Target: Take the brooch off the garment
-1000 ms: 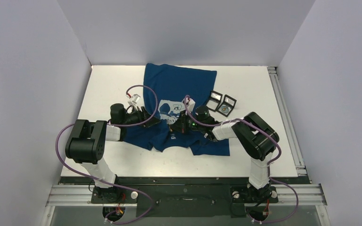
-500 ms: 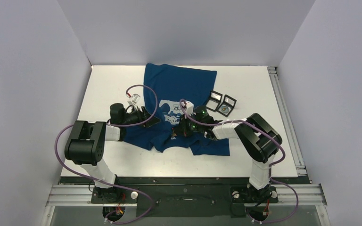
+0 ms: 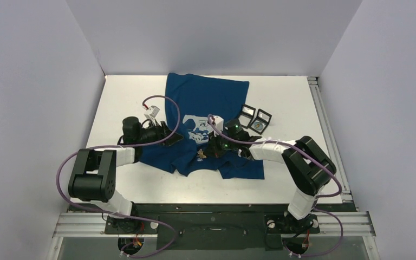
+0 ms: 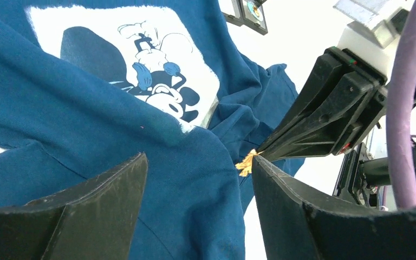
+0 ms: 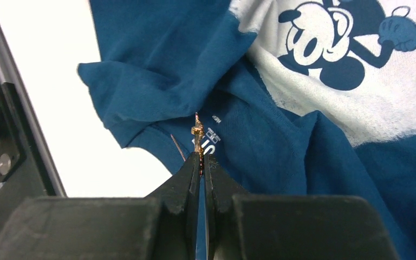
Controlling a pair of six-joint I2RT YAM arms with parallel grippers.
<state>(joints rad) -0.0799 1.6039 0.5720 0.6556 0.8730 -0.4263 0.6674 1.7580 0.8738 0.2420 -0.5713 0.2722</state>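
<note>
The garment (image 3: 206, 97), a dark blue T-shirt with a pale mouse print (image 3: 195, 125), lies rumpled on the white table. It also shows in the left wrist view (image 4: 86, 114) and the right wrist view (image 5: 157, 54). My right gripper (image 3: 210, 150) (image 5: 201, 157) is shut on the small gold brooch (image 5: 197, 132) by the collar label. The brooch also shows in the left wrist view (image 4: 245, 162) and the top view (image 3: 201, 155). I cannot tell whether its pin is still in the cloth. My left gripper (image 3: 172, 136) (image 4: 197, 168) is open, its jaws either side of a fold of the shirt.
Two small open black boxes (image 3: 246, 114) (image 3: 260, 121) sit on the table right of the shirt, also in the left wrist view (image 4: 249, 11). Grey walls close in the table on three sides. A metal rail (image 3: 325, 130) runs along the right edge.
The right arm has stretched out, its elbow swinging right and lower, with its gripper staying at the collar. The left arm's elbow dropped lower and its wrist drew slightly left.
</note>
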